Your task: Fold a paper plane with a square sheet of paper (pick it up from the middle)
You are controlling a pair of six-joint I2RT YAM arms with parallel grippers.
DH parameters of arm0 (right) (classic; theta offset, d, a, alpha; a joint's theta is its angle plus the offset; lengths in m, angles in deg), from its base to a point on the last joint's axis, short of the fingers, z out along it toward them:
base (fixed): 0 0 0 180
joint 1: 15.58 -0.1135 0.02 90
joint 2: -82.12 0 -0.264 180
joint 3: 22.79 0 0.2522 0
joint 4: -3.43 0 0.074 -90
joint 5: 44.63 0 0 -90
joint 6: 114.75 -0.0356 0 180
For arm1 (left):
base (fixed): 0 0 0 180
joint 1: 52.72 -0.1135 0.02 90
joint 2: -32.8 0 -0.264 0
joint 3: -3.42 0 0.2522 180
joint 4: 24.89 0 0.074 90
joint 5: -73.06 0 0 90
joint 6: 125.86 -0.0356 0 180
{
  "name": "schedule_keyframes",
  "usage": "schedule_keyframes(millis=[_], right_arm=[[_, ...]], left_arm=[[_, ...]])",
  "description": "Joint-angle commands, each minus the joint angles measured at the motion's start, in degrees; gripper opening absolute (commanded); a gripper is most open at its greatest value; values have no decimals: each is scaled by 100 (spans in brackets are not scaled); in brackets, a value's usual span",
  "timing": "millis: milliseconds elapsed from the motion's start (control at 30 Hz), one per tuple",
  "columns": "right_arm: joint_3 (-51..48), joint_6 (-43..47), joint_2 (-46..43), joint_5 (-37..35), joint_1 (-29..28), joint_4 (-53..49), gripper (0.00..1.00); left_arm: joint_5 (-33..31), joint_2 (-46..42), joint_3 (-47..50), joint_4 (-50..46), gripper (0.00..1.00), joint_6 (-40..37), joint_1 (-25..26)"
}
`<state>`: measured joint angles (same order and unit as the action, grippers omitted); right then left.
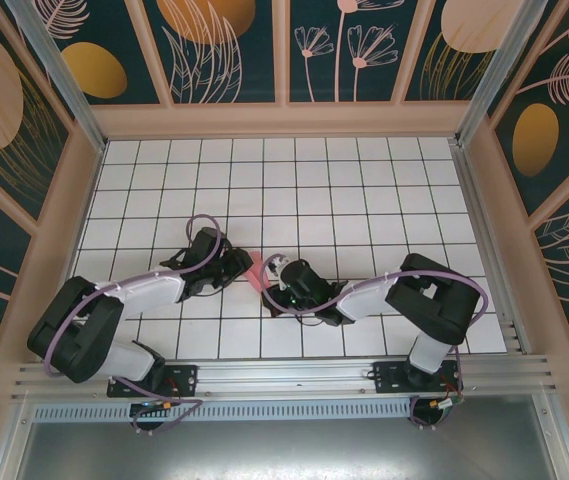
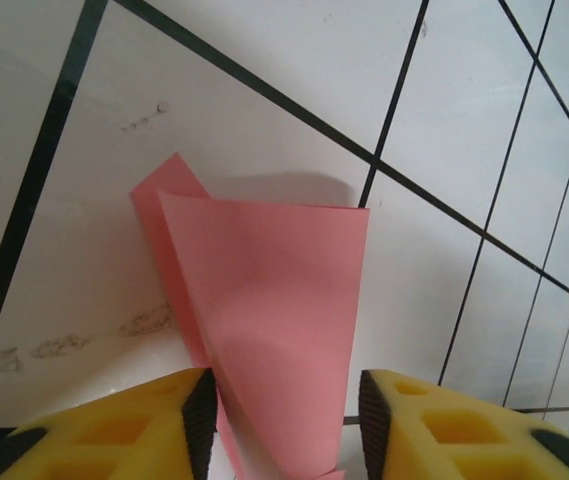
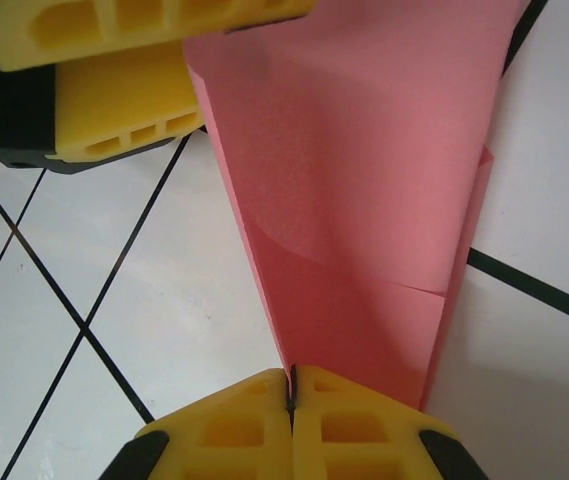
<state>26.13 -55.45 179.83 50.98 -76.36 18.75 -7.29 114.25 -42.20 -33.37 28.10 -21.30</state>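
Note:
The salmon-pink paper plane (image 1: 256, 270) is a narrow tapering fold held between both arms just above the tiled table (image 1: 364, 190). My right gripper (image 3: 291, 388) is shut on the paper's folded edge at its narrow end (image 3: 364, 250). In the left wrist view the wider end (image 2: 274, 300) fans away from the camera, one flap curling at its left. My left gripper (image 2: 286, 425) is open and straddles the paper; the paper runs close by the left pad (image 2: 202, 420) and stands apart from the right one. In the top view the left gripper (image 1: 236, 262) and the right gripper (image 1: 276, 280) face each other.
The left gripper's yellow fingers (image 3: 114, 110) sit at the top left of the right wrist view, close to the paper. Faint scuff marks (image 2: 64, 345) show on the white tiles. Wooden walls (image 1: 284, 120) ring the table, with free tiles toward the back.

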Motion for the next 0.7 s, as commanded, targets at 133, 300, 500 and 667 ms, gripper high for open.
schedule_keyframes(millis=[133,300,500,667], right_arm=[[232,261,64,-380,-101,-436,16],[293,401,-8,-743,-217,-750,23],[706,748,82,-1689,-577,-1561,24],[1039,981,325,-2505,-932,-2081,28]], left_arm=[[-101,129,-266,-362,28,-136,-39],[-95,109,-319,-480,19,-264,-36],[66,160,-367,-573,7,-391,-33],[166,147,-337,-550,2,-425,-39]])
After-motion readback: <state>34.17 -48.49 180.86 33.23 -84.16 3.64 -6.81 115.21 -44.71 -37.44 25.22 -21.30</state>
